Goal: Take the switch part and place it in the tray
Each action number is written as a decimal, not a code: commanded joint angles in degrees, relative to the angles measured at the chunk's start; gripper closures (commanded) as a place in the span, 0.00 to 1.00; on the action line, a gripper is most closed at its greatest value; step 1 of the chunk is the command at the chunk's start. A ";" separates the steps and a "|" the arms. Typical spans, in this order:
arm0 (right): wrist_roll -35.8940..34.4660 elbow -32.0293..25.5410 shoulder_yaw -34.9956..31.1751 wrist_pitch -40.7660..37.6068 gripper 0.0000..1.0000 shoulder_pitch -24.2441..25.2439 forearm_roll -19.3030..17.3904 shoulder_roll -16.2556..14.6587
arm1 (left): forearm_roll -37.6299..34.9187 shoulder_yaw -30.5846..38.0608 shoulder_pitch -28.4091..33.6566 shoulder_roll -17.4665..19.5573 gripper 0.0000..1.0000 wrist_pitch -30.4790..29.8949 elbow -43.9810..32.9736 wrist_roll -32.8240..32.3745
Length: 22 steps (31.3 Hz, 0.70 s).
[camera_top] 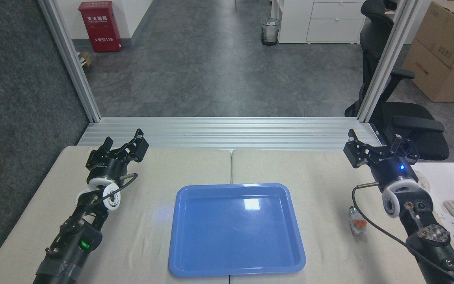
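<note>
Nothing grasped yet — the switch part (356, 221) lies on the bench (321, 177) just right of the empty tray (237, 268), beside the right arm. Both claws, right (376, 148) and left (122, 146), hover spread (empty). Next, I judge: lower the right claw over it.

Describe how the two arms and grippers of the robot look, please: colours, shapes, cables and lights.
Both arms are black, with bare metal links and a white ring-shaped wrist joint. The left gripper and the right gripper are black, each with two angular fingers. A thin black cable loops beside each wrist. A green light glows low on the left arm; a blue light shines behind the right gripper.
</note>
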 commanded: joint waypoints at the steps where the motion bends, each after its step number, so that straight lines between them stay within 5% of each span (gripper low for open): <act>1: 0.29 -0.04 -0.85 -0.14 0.01 0.04 0.10 -0.28 | 0.00 -0.01 0.00 0.02 0.00 -0.02 0.00 0.01; 22: 3.64 -0.04 -0.58 -0.67 0.02 0.12 0.01 -1.42 | 0.00 -0.01 0.00 0.02 0.00 -0.02 0.00 0.01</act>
